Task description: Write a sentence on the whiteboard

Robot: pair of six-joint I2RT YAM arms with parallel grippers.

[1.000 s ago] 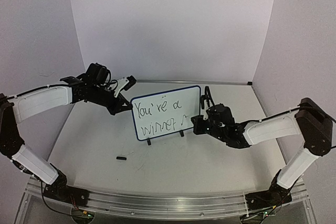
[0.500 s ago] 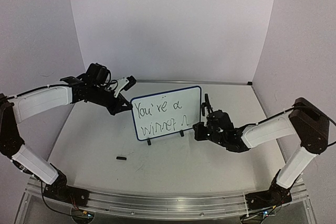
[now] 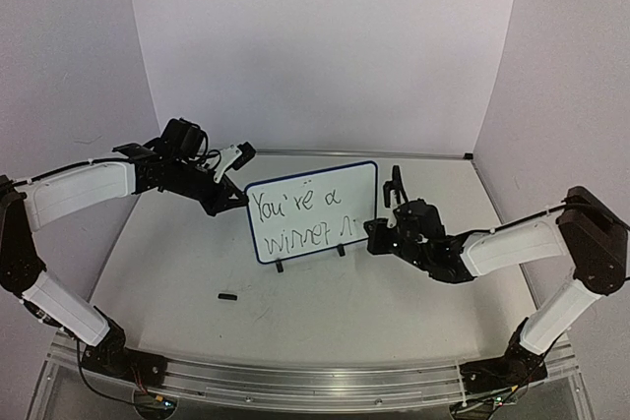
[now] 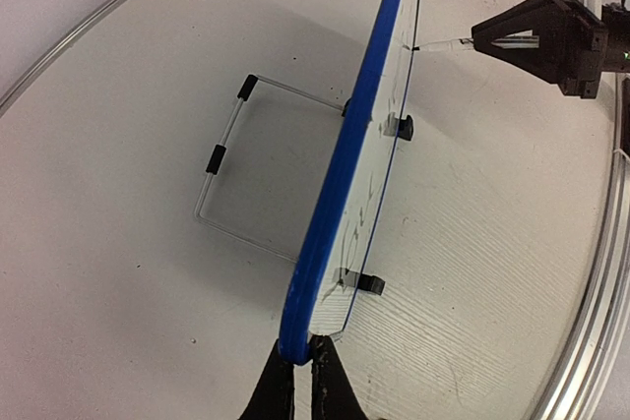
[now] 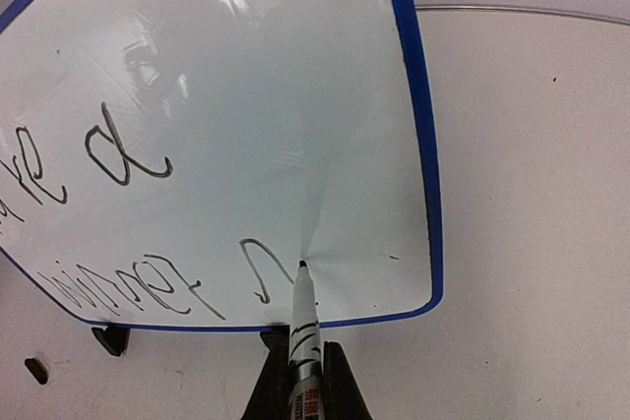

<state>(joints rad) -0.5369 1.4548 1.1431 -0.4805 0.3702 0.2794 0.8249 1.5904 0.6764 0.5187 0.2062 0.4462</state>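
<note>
Two grippers are pictured clamped shut: the left gripper (image 4: 298,366) on the 9 o'clock edge of the whiteboard (image 3: 325,189), stood mid-table (image 3: 187,263); the right gripper (image 5: 300,373) on a marker (image 5: 303,317), its tip touched at 4 o'clock beside the sentence (image 3: 298,220).

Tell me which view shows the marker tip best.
The right wrist view: the marker tip appears large, touching the whiteboard. The left wrist view shows it small, edge-on; the top view barely resolves it.
</note>
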